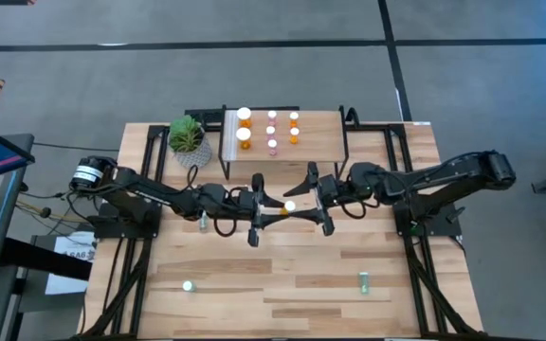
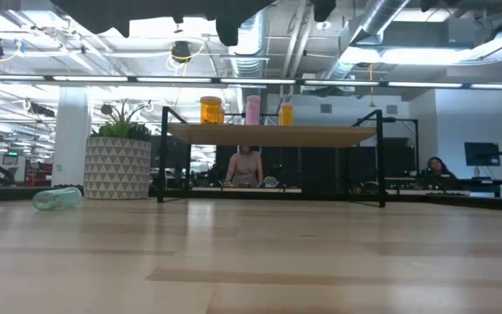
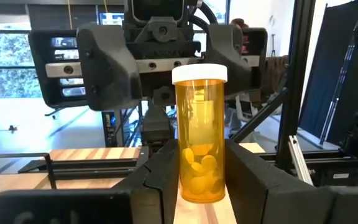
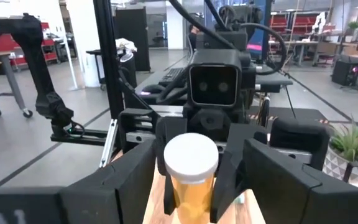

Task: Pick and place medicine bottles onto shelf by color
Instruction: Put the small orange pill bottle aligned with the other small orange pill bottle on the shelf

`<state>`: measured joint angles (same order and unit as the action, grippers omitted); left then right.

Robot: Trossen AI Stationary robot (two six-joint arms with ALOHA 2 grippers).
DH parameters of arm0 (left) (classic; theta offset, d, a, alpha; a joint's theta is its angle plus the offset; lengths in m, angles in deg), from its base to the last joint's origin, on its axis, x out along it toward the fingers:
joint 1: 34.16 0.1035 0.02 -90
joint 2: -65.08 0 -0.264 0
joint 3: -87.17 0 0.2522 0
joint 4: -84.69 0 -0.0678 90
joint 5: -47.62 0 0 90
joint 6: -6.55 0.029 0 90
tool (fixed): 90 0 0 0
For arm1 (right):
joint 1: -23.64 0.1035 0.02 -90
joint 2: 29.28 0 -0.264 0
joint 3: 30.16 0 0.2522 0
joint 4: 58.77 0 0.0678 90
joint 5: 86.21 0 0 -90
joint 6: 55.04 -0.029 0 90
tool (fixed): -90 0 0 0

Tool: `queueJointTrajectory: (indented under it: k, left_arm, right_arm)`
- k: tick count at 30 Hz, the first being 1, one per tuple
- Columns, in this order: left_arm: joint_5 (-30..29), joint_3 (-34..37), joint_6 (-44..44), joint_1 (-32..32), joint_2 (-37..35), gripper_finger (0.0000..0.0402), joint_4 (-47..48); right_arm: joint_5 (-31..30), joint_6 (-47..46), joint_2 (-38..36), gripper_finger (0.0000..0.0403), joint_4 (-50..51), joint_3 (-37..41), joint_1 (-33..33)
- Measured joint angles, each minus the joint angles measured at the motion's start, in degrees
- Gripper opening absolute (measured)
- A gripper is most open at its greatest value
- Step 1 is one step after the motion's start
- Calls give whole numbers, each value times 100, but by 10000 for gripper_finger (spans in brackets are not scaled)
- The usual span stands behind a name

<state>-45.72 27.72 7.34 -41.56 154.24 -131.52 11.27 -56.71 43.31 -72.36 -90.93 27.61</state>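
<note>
A small orange medicine bottle (image 1: 290, 206) with a white cap stands upright in the air above the table's middle, in front of the shelf (image 1: 325, 152). My left gripper (image 1: 279, 210) is shut on it. My right gripper (image 1: 313, 201) faces it from the right, open, with one finger on either side of the bottle (image 4: 190, 177) and touching nothing. The shelf carries orange bottles (image 1: 244, 125) at its left, pink ones (image 1: 272, 131) in the middle and small orange ones (image 1: 294, 125) at the right. My left gripper pinches the lower half of the orange bottle's body (image 3: 199, 171) between its two fingers (image 3: 160, 177). The fingers come level from the table's left. The bottle stands upright, cap up, lifted clear of the table.
Green-teal bottles are on the table at the near left (image 1: 188, 285), the near right (image 1: 364, 281) and under my left arm (image 1: 203, 221); one lies on its side in the low view (image 2: 57, 199). A potted plant (image 1: 188, 139) stands left of the shelf.
</note>
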Motion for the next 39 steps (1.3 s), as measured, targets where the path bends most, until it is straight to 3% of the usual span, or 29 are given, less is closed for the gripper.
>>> queueJointTrajectory:
  k: [7,22,27,31,39]
  left_arm:
    - [-2,0,-37,0,0,98,-8]
    - [-26,0,-59,0,0,98,-64]
    - [-47,0,-83,0,0,101,-64]
    - [-193,-3,-130,0,0,121,-17]
    - [-816,-4,-83,8,-164,198,606]
  right_arm:
    - [1,-23,-46,243,-35,-1,0]
    - [42,-92,-22,127,28,-1,0]
    - [41,-107,-22,119,28,-1,0]
    - [36,-103,-22,131,32,1,-15]
    - [25,-90,-271,133,217,5,-304]
